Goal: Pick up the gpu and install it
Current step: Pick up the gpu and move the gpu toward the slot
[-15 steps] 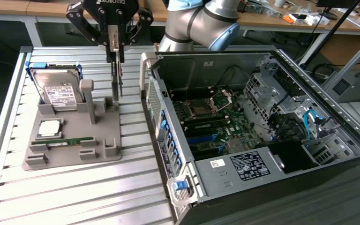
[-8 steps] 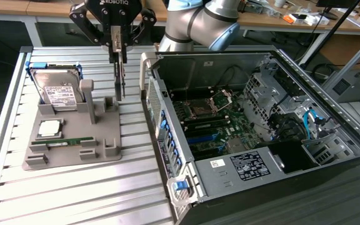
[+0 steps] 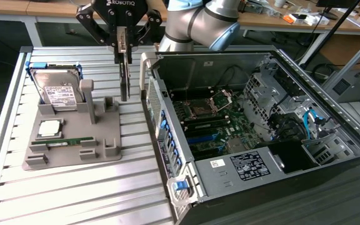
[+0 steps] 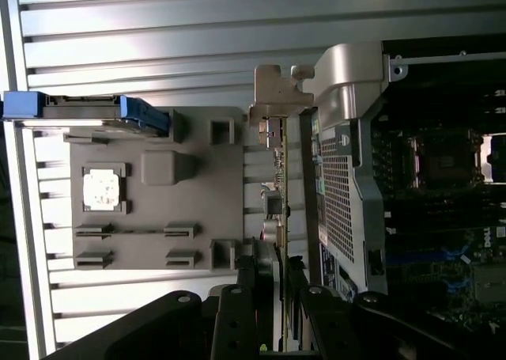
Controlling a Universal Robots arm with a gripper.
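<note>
Exterior view: tool (image 3: 124,49) clamped on gpu (image 3: 125,79); card hangs upright, edge-on, over table (image 3: 73,197), between grey fixture tray (image 3: 67,159) and open computer case (image 3: 196,70).

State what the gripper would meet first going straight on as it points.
Likely the slatted table, in the strip between gray fixture and computer case, touched first by the gpu the gripper holds; depth is unclear.

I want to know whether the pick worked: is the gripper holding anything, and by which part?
Yes. The gripper holds the gpu by its upper edge; the card hangs upright, clear of the table, beside the open case.
</note>
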